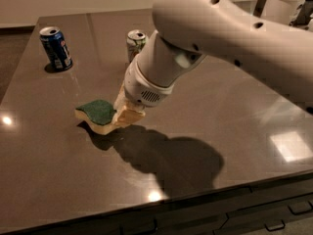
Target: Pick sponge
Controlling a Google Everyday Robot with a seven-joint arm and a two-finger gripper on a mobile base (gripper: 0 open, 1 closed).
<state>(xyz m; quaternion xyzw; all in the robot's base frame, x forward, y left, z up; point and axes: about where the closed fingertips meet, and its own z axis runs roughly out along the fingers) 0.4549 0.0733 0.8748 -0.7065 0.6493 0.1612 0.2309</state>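
The sponge (96, 112) has a dark green top and a pale yellow base. It hangs a little above the dark tabletop (54, 180), left of centre, with its shadow below it. My gripper (125, 114) comes down from the big white arm (220, 38) and is shut on the sponge's right end. Its pale yellow fingers (130, 116) clamp that end, and the sponge sticks out to the left.
A blue soda can (55, 47) stands at the back left. A white and green can (136, 43) stands behind the arm. A white container (286, 4) is at the back right. The table's front edge (161, 204) has drawers below it.
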